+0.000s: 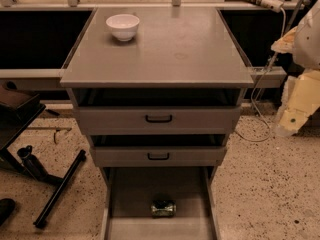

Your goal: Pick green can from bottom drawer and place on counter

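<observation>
The green can (pixel 163 208) lies on its side in the bottom drawer (pixel 120 204), which is pulled out, near the middle of its floor. The counter (pixel 175 49) is the broad grey top of the cabinet. My arm comes in at the right edge of the camera view, and its pale gripper (pixel 291 119) hangs beside the cabinet above the height of the counter. It is well above and to the right of the can, and nothing is seen in it.
A white bowl (pixel 123 26) stands at the counter's back left. Two shallower drawers with black handles (pixel 158 118) sit above the bottom drawer. Dark shelves flank the cabinet. A black stand's legs (pixel 57 189) lie on the floor at the left. A cable (pixel 260 99) hangs at the right.
</observation>
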Controlling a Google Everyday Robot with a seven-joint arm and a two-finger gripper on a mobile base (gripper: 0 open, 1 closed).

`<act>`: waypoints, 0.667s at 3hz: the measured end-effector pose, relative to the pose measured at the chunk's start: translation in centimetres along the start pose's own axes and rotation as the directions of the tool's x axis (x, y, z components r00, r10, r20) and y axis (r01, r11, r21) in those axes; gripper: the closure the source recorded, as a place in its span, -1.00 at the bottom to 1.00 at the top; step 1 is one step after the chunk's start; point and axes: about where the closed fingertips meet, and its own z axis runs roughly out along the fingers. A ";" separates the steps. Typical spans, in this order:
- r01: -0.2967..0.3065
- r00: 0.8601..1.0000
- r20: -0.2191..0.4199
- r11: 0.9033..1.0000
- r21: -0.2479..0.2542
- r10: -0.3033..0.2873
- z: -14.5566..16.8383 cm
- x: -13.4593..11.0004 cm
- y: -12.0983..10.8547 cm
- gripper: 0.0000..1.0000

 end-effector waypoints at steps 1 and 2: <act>0.000 1.000 0.000 1.000 0.000 0.000 0.0 0.0 0.0 -1.00; 0.000 1.000 0.000 1.000 0.000 0.000 0.8 0.2 0.2 -1.00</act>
